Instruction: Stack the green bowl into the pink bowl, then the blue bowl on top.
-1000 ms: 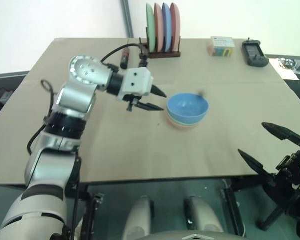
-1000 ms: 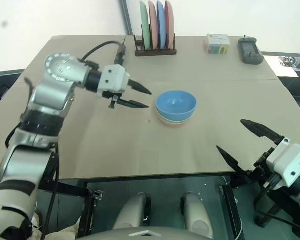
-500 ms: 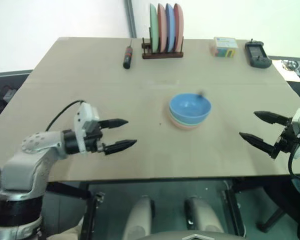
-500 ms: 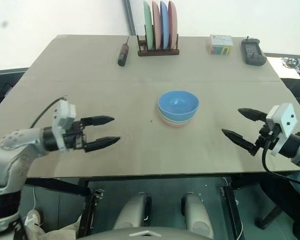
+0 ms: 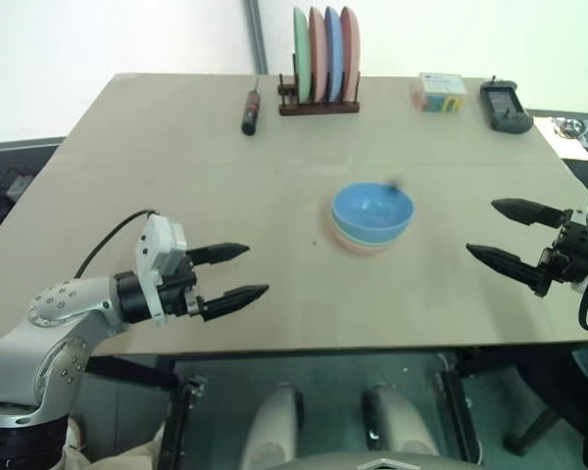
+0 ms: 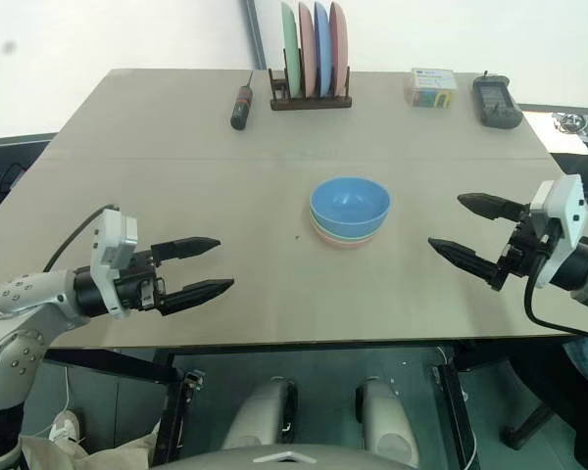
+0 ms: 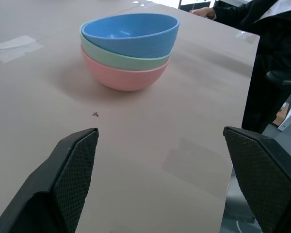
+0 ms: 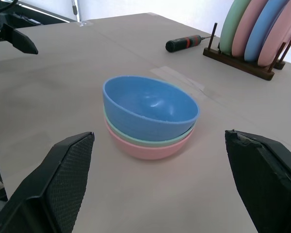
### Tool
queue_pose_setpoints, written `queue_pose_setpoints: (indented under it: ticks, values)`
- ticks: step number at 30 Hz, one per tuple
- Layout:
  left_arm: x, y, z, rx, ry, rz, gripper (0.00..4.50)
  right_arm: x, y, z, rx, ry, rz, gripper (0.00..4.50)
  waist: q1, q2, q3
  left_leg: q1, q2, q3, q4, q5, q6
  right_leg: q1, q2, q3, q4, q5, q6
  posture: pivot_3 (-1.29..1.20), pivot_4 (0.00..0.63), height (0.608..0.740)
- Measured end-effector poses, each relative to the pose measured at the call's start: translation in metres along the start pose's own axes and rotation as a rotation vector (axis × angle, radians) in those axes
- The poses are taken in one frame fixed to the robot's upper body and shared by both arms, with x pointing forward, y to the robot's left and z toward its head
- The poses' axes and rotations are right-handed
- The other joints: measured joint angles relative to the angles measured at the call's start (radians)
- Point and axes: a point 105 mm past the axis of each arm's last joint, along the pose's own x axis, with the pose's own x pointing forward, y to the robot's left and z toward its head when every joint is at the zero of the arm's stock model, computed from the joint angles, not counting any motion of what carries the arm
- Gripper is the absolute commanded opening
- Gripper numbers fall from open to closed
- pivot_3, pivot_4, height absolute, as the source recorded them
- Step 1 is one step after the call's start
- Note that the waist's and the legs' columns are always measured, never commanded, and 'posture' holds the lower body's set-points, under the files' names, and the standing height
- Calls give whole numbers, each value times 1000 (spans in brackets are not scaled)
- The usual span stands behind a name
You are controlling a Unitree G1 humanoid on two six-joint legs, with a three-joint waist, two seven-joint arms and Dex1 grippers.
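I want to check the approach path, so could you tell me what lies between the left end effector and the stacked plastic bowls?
Only bare tan tabletop with one tiny dark speck, seen in the left wrist view.

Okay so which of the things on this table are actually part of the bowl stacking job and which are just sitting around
Part of the job:
blue bowl, top of the stack
green bowl, middle
pink bowl, bottom

Just lying about:
plate rack with upright plates
screwdriver
small box
black handheld device
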Motion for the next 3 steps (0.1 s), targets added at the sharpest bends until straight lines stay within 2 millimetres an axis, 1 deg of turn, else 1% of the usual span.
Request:
queue_pose_setpoints:
  ticks: [3]
  values:
    - [3, -1, 1, 10, 1, -14, 4370, 0, 0, 0, -4, 3, -3, 4500, 0, 0, 0, 0, 0, 0, 0, 0, 0, 0, 0, 0, 0, 0, 0, 0, 150, 740]
